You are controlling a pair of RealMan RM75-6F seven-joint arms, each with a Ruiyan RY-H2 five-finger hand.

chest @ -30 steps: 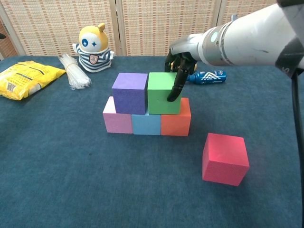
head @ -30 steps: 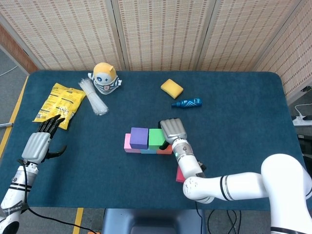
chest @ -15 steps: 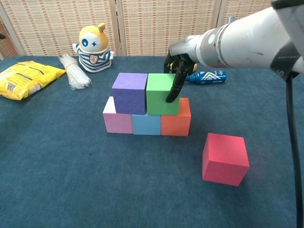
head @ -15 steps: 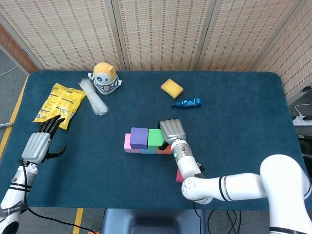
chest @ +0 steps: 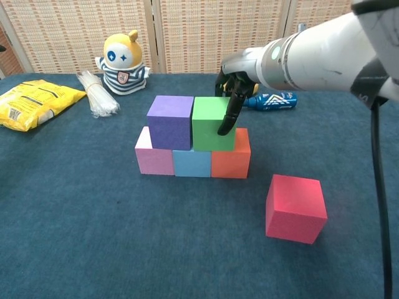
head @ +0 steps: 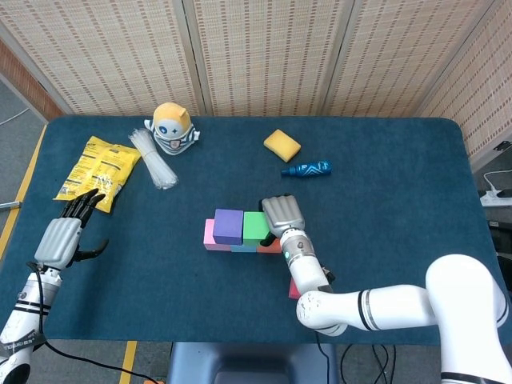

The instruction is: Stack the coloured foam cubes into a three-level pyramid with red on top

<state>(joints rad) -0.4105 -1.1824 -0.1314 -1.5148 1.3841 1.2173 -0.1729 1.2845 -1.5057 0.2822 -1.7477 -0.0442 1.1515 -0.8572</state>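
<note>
green cube [chest: 212, 122] nudged left by right hand [chest: 233, 92].

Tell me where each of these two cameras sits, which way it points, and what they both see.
Head view: high above the near table edge, looking steeply down on the whole table; shows the left robot hand and the right robot hand with its arm.
Chest view: low at the near edge, looking forward and down at a slant across the table; shows only the right robot hand.
Shared: green cube, purple cube, red cube, plush toy.

2 cubes [chest: 192, 122] on 3 [chest: 192, 162], 1 [chest: 295, 208] right
</note>
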